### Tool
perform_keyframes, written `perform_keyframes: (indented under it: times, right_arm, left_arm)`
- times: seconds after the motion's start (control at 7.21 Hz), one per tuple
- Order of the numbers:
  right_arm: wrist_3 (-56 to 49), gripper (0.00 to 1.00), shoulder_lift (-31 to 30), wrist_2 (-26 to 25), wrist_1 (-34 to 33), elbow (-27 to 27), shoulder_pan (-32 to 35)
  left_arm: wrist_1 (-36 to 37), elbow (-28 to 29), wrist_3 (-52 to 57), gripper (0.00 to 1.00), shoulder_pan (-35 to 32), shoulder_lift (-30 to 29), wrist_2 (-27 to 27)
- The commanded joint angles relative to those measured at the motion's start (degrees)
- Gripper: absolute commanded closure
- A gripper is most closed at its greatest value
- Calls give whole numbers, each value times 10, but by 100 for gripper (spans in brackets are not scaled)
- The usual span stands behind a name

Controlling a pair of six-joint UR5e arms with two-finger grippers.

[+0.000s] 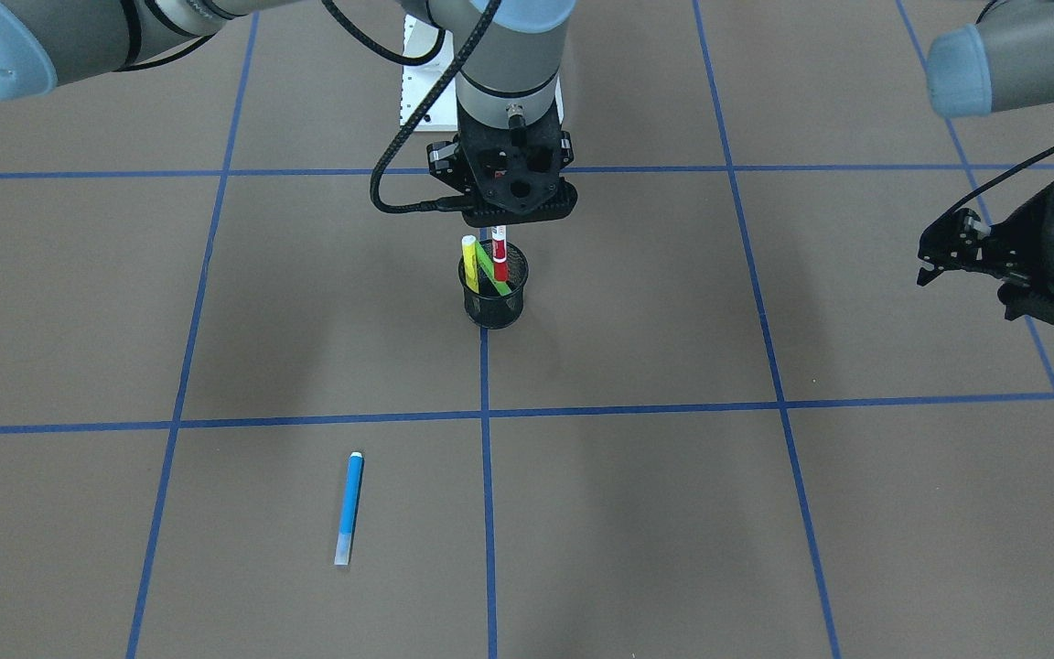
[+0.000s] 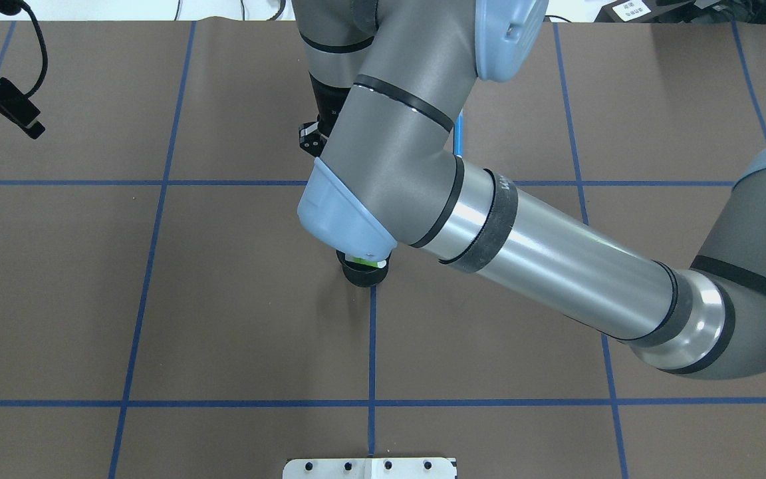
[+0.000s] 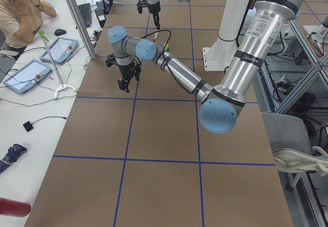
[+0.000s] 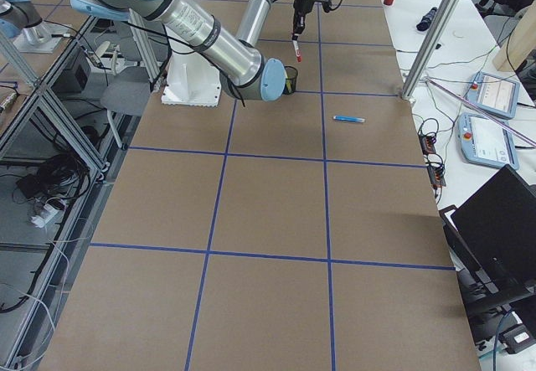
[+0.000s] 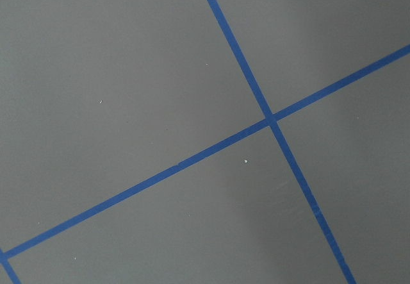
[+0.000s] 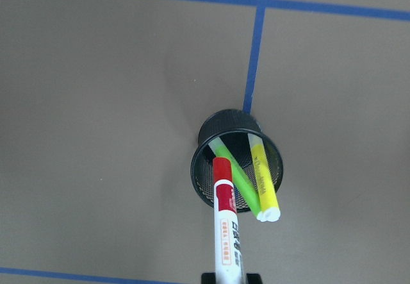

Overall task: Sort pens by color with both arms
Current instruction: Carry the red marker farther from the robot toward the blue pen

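right gripper (image 1: 501,227) pinches red white-barrelled marker (image 6: 225,233) over black mesh cup (image 1: 493,309), mid-frame; left gripper (image 1: 928,261) gapes empty; next: likely lay it down apart.

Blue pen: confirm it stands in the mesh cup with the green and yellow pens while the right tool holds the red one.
No. The blue pen lies flat on the table, outside the mesh cup, as the exterior front-facing view shows. The green pen and yellow pen stand in it while the right tool holds the red pen.

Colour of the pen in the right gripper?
Pen: red cap, white labelled barrel with red print. Clearest in the right wrist view.
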Motion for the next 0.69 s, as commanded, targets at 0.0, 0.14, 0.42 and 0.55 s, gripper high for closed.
perform_keyframes:
  times: [0.0, 0.14, 0.42, 0.55]
  right_arm:
    - [19, 100, -9, -68, 38, -1, 17]
    - [44, 100, -36, -119, 96, -1, 17]
    - [72, 100, -99, -199, 219, -6, 16]
    - [106, 100, -119, -235, 263, -14, 12]
  left_arm:
    - [0, 0, -1, 1, 0, 0, -10]
    - [-1, -4, -17, 1, 1, -2, -16]
    - [-2, -8, -22, 1, 1, -5, -17]
    - [-2, -10, -23, 1, 1, -6, -17]
